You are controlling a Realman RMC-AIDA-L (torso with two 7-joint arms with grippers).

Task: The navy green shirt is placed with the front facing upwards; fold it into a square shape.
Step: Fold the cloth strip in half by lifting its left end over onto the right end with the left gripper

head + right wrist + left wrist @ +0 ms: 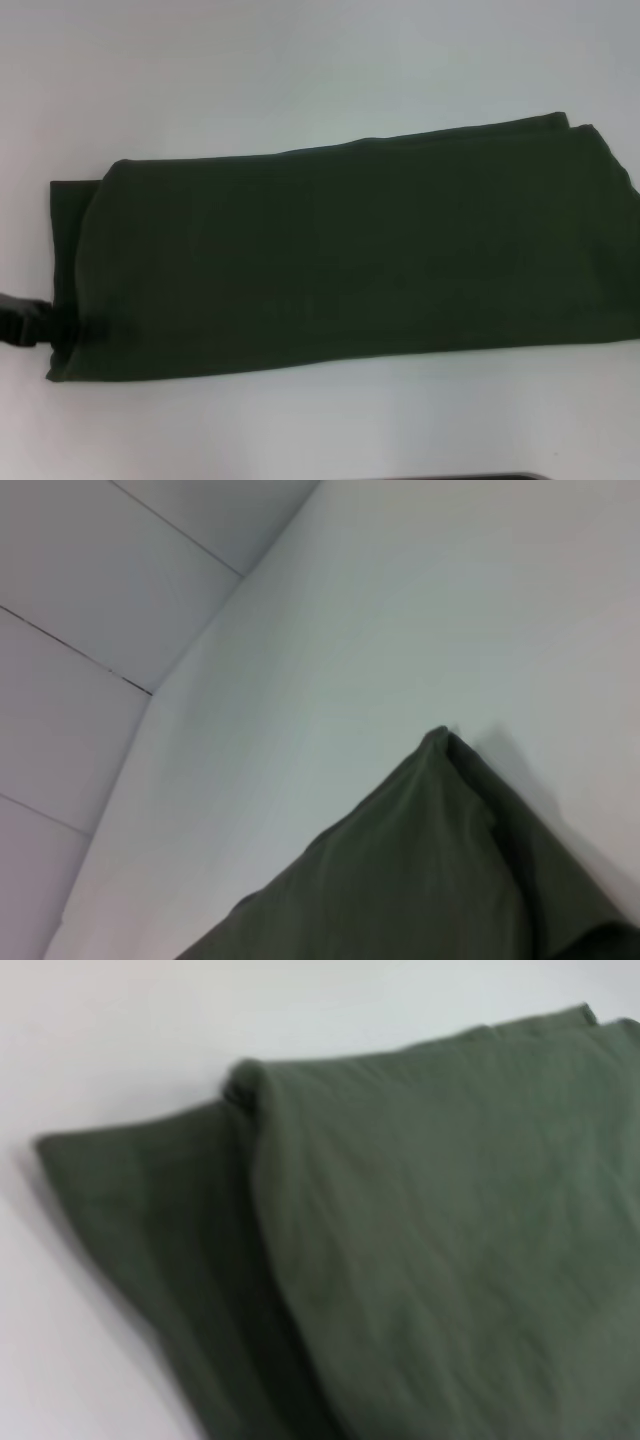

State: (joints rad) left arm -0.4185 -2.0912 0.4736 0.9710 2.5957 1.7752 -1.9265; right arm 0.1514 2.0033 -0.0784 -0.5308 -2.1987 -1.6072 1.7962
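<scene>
The navy green shirt point(350, 250) lies on the white table, folded into a long band running left to right, plain fabric up, no letters or collar showing. Its layers are slightly offset at the left end point(65, 215) and at the far right corner point(575, 122). My left gripper point(85, 330) comes in low from the left edge, its tip over the shirt's near left corner. The left wrist view shows the shirt point(440, 1240) close up, with a folded layer lying over a lower one. The right wrist view shows one corner of the shirt point(440, 880). My right gripper is out of view.
The white table point(300, 70) extends beyond the shirt on the far and near sides. The right end of the shirt reaches the head view's right edge. In the right wrist view the table's edge point(150, 695) meets a pale tiled floor.
</scene>
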